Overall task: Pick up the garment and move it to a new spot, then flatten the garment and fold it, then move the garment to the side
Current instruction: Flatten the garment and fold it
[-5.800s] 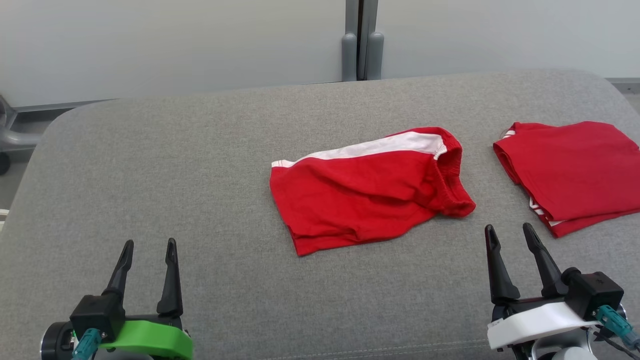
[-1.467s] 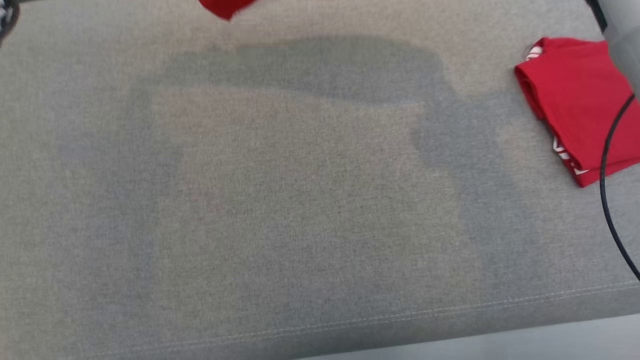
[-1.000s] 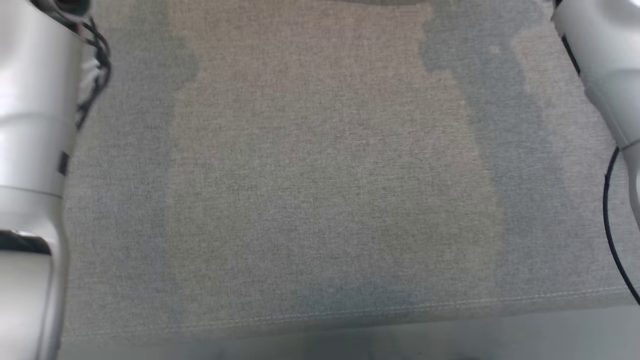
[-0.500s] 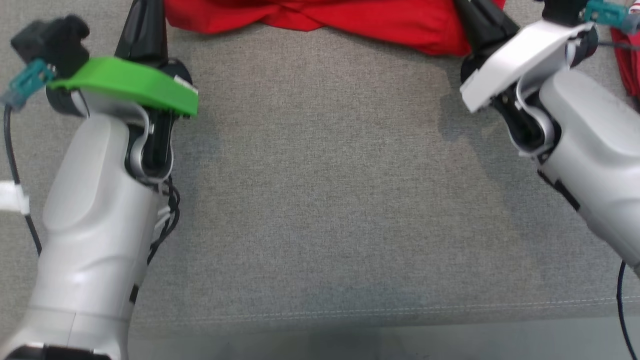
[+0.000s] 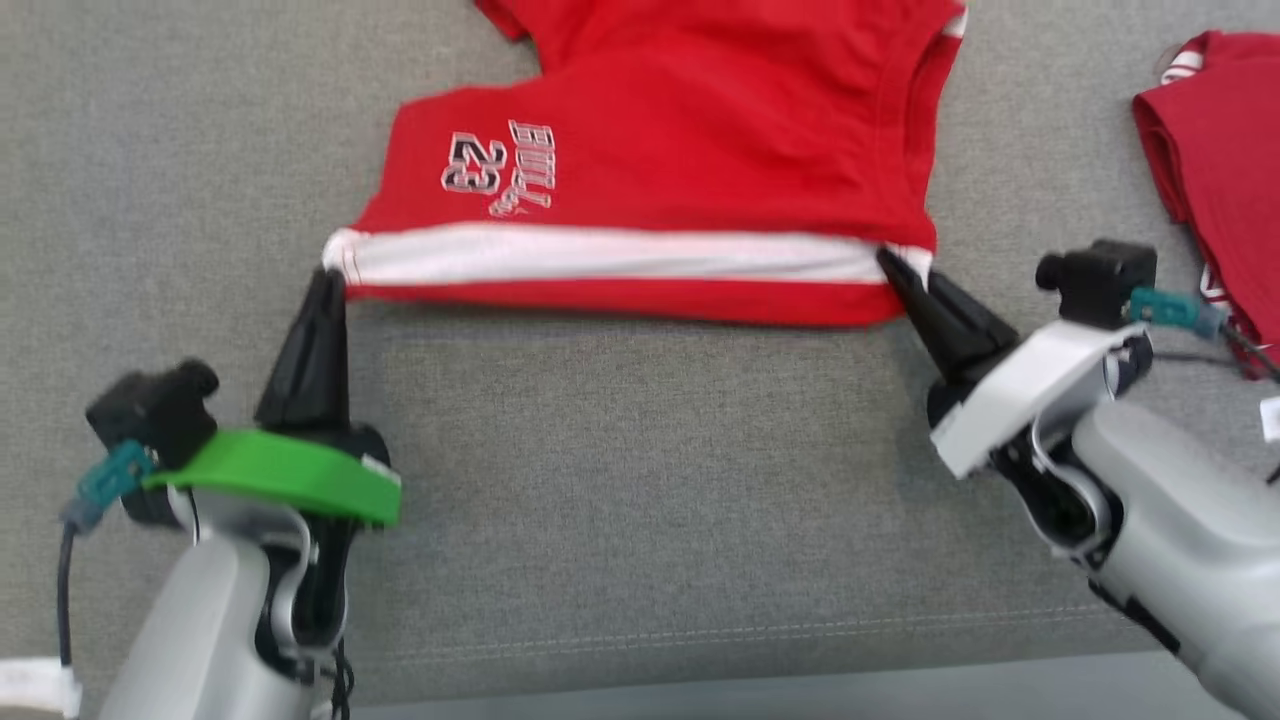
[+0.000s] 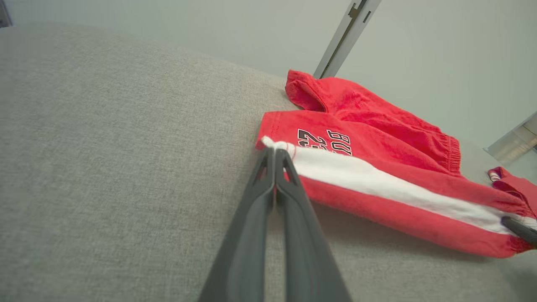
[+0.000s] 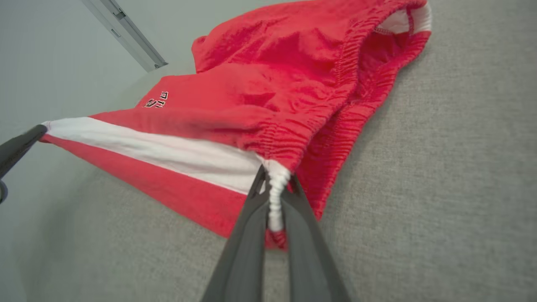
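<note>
— Garment point(image 5: 650, 190): where do we have it?
— On the grey cushion point(image 5: 640, 450), toward its far side, white stripe stretched between our grippers. Left gripper point(image 5: 325, 280) is pinched tight on the stripe's hem end, right gripper point(image 5: 890, 262) on its waistband end.
— Any print?
— We read "23" and "BULL". A folded red piece point(image 5: 1215, 150) lies at the cushion's right.
</note>
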Controlling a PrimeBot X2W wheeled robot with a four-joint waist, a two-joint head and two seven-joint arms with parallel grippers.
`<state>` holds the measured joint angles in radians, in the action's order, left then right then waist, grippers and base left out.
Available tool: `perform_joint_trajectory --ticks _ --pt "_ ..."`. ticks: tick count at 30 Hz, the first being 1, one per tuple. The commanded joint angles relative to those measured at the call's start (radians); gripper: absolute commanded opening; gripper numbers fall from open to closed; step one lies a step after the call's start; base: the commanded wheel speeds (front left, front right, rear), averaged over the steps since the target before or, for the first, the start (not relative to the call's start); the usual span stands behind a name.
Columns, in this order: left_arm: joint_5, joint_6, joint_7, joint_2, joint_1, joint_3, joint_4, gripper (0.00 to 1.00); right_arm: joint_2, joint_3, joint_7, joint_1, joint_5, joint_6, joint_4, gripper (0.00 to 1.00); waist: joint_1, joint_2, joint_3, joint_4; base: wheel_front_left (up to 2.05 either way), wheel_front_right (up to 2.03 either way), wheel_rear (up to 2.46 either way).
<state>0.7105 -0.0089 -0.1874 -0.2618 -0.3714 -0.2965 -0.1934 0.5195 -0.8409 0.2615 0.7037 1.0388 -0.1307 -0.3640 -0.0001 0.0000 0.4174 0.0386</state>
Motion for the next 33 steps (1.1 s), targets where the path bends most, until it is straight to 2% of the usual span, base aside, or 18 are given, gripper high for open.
perform_joint_trajectory --ticks 1,5,8,14,22,33 --pt "0.01 0.011 0.014 -0.01 0.036 -0.002 0.022 0.0 0.007 0.002 0.003 -0.031 -0.011 0.0 -0.001 0.0 0.0001 0.0 -0.04 -0.001 0.0 0.0 0.0" --pt "0.024 0.05 0.075 -0.034 0.17 -0.016 0.121 0.0 0.015 0.002 0.003 -0.119 -0.036 0.0 -0.008 0.0 0.0001 0.0 -0.087 -0.002 0.0 0.0 0.0" --pt "0.045 0.096 0.126 -0.046 0.294 -0.026 0.212 0.0 0.008 0.015 0.004 -0.195 -0.057 0.0 -0.015 0.0 0.0001 0.0 -0.137 -0.008 0.0 0.0 0.0" --pt "0.079 0.143 0.173 -0.058 0.431 -0.03 0.283 0.0 -0.009 0.055 0.003 -0.302 -0.107 0.001 -0.035 0.0 0.0001 0.0 -0.203 -0.002 0.0 0.0 0.0" --pt "0.115 0.17 0.204 -0.049 0.513 -0.04 0.296 0.0 -0.025 0.122 -0.001 -0.431 -0.136 0.001 -0.028 0.0 0.0001 0.0 -0.252 0.021 0.0 0.0 0.0" --pt "0.146 0.172 0.202 -0.052 0.539 -0.023 0.305 0.0 -0.053 0.206 -0.043 -0.54 -0.203 0.001 0.038 0.0 0.0001 0.0 -0.259 0.013 0.0 0.0 0.0"
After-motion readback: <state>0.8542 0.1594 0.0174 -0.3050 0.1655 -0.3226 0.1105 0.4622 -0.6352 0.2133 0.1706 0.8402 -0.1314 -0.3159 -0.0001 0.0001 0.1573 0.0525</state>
